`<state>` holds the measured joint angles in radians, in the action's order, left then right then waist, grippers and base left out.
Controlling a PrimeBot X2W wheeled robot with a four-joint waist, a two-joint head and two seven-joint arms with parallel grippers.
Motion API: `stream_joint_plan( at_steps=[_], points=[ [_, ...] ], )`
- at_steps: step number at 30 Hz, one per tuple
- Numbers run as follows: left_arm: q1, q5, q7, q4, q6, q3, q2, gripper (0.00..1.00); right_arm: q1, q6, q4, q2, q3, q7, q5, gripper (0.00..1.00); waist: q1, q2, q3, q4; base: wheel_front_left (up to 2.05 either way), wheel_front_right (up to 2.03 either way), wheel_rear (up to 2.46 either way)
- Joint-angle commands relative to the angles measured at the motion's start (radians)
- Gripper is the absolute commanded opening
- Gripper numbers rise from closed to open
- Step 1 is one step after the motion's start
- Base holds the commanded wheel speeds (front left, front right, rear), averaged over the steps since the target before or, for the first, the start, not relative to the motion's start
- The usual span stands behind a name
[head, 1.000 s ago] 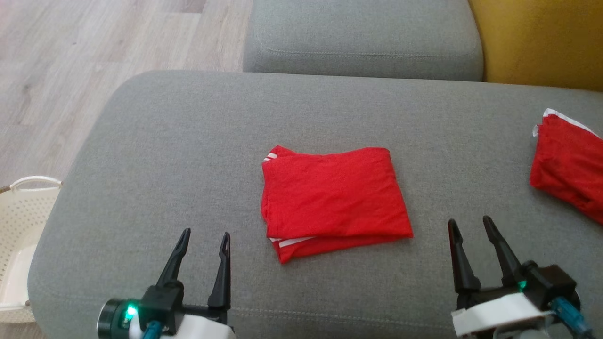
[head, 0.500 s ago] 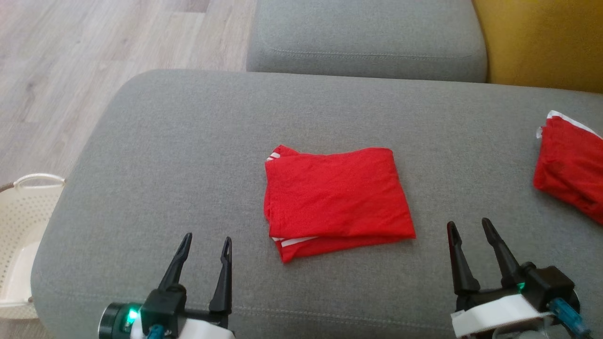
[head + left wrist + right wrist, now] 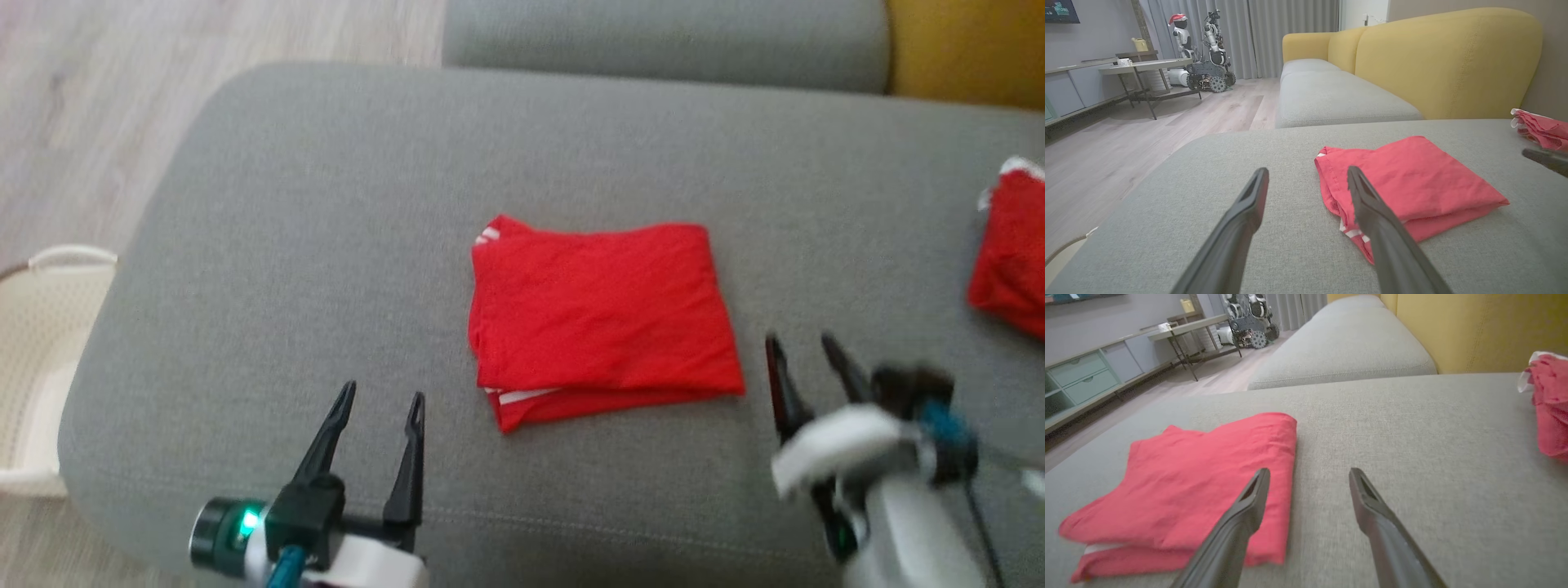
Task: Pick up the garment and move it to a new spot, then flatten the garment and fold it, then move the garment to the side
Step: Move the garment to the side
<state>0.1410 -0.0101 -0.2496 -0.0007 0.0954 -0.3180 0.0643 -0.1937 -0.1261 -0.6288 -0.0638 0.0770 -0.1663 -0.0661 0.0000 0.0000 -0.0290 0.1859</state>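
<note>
The garment (image 3: 600, 314), a red folded rectangle with a white-striped edge peeking from its lower layers, lies flat on the grey sofa seat (image 3: 326, 204). It sits between the two grippers, a little ahead of their tips.

The left gripper (image 3: 384, 391) is over the seat with its fingers spread and nothing between them. The garment's near corner is just to the right of its right finger. In the left wrist view that finger hides part of the garment's near edge.

The right gripper (image 3: 798, 337) is likewise spread and empty, with the garment's edge just to its left. In its own wrist view the left finger overlaps that edge, and whether it touches the cloth cannot be told. In the head view this gripper and its wrist are smeared by blur, so their detail is lost.

A second red cloth (image 3: 1008, 245) lies well off to the right gripper's right. It is cut by the frame edge and bunched, so its shape is unclear. A pale basket (image 3: 49, 269) beside the sofa, left of the left gripper, is also cut off. Far ahead of the left gripper, another robot (image 3: 1208, 49) stands by the curtains, too small to make out.
</note>
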Motion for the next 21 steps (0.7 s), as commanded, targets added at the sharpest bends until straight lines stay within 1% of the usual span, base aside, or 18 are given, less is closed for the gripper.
stream_joint_plan(
  at_steps=[1,6,11,16,17,18,19,21],
  points=[
    [-0.068,0.005,-0.012,-0.038,-0.004,0.017,-0.005,1.00,-0.098,-0.005,-0.011,0.001,0.011,0.027,-0.004,1.00,0.0000,0.0000,-0.040,0.013,0.00,0.00,0.00],
    [-0.104,0.003,-0.012,-0.030,-0.002,-0.009,-0.008,1.00,-0.252,-0.005,-0.151,-0.020,0.018,0.138,-0.053,1.00,0.0000,0.0000,-0.087,0.031,0.00,0.00,0.00],
    [-0.132,-0.002,-0.012,-0.025,0.007,-0.029,-0.010,1.00,-0.338,-0.005,-0.267,-0.061,0.068,0.268,-0.086,1.00,0.0000,0.0000,-0.117,0.048,0.00,0.00,0.00],
    [-0.150,-0.008,-0.012,-0.020,0.016,-0.040,-0.012,1.00,-0.380,-0.005,-0.310,-0.060,0.124,0.299,-0.159,1.00,0.0000,0.0000,-0.132,0.056,0.00,0.00,0.00],
    [-0.153,-0.009,-0.012,-0.019,0.018,-0.042,-0.012,1.00,-0.387,-0.005,-0.314,-0.059,0.139,0.300,-0.176,0.78,0.0000,0.0000,-0.135,0.057,0.00,0.00,0.00],
    [-0.156,-0.009,-0.012,-0.019,0.019,-0.044,-0.012,1.00,-0.393,-0.005,-0.317,-0.060,0.153,0.303,-0.192,0.43,0.0000,0.0000,-0.136,0.058,0.00,0.00,0.00],
    [-0.159,-0.010,-0.012,-0.018,0.020,-0.046,-0.012,1.00,-0.398,-0.005,-0.323,-0.061,0.169,0.309,-0.208,0.00,0.0000,0.0000,-0.138,0.058,0.00,0.00,0.00],
    [-0.163,-0.012,-0.012,-0.017,0.023,-0.048,-0.012,1.00,-0.409,-0.005,-0.324,-0.066,0.207,0.314,-0.237,0.00,0.0000,0.0000,-0.140,0.057,0.00,0.00,0.00]
  ],
)
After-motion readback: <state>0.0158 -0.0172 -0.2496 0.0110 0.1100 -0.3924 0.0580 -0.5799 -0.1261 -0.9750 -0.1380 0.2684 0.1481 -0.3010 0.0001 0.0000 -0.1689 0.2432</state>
